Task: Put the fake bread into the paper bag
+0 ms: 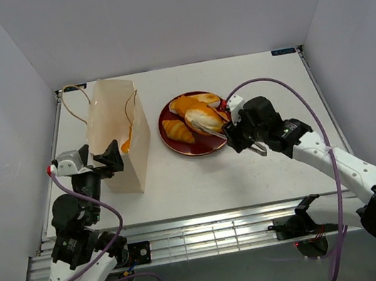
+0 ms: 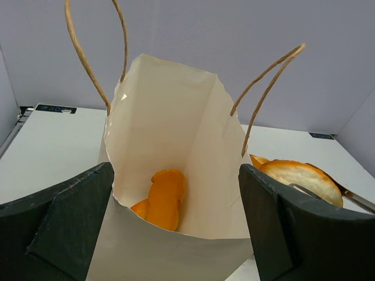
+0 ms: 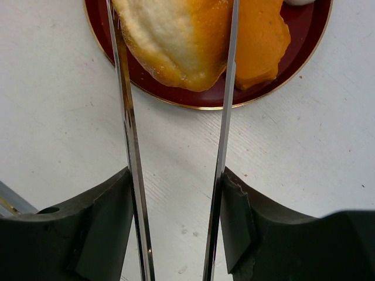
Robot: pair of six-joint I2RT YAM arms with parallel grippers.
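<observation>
The paper bag (image 1: 118, 134) stands upright at the left, mouth open, with one orange fake bread (image 2: 161, 199) lying inside. My left gripper (image 2: 176, 234) has its jaws wide across the bag's near narrow end, and both fingers touch it. More fake bread lies on the dark red plate (image 1: 174, 146): a croissant (image 1: 178, 131), a pale-topped golden roll (image 3: 176, 41) and an orange flat piece (image 3: 258, 41). My right gripper (image 3: 176, 234) is shut on thin metal tongs (image 3: 126, 117), whose two blades flank the golden roll (image 1: 202, 116).
The bag's brown cord handles (image 2: 266, 88) stick up above its rim. White walls close in the table at the left, back and right. The right arm's purple cable (image 1: 288, 91) loops above the plate's right side.
</observation>
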